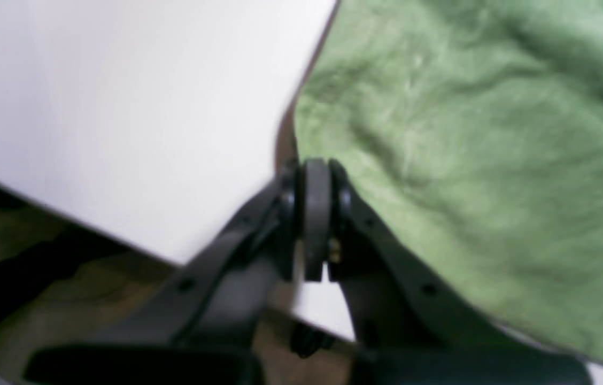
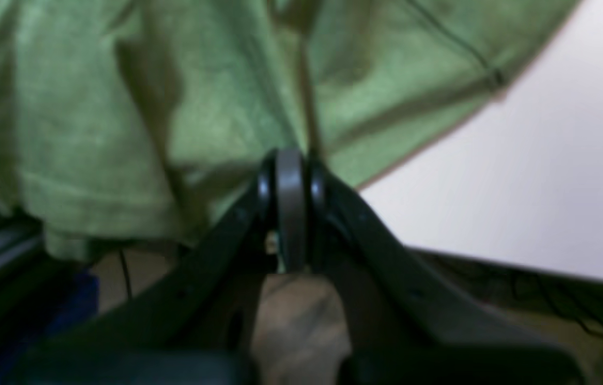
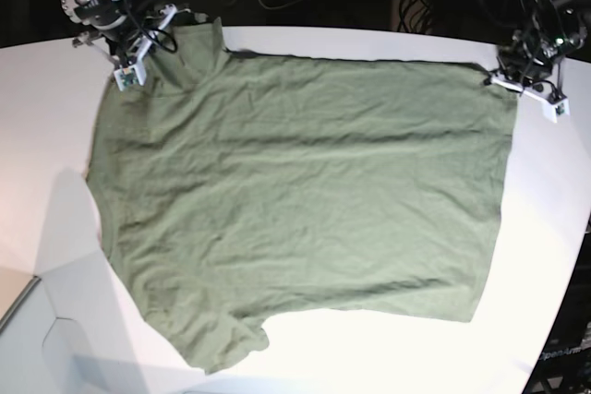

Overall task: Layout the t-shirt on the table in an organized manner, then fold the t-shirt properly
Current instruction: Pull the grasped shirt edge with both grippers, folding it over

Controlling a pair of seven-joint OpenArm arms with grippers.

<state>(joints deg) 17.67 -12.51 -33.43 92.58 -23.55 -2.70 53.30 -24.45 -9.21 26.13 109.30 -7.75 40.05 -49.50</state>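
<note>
The t-shirt (image 3: pixel 305 191) is lying spread flat on the table (image 3: pixel 37 117), its long axis running side to side in the base view: sleeves on that view's left, hem on its right. The right gripper (image 2: pixel 291 176) is pinching the far shoulder with jaws closed; the left gripper (image 1: pixel 316 184) is clamping the far hem corner.

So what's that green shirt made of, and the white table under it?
The t-shirt looks like soft matte cotton, though the exact fibre cannot be told: olive-green, finely wrinkled, lying limp and flat. The table looks like a smooth hard white top, perhaps laminate or painted board: even colour, slight sheen, no grain visible.
</note>
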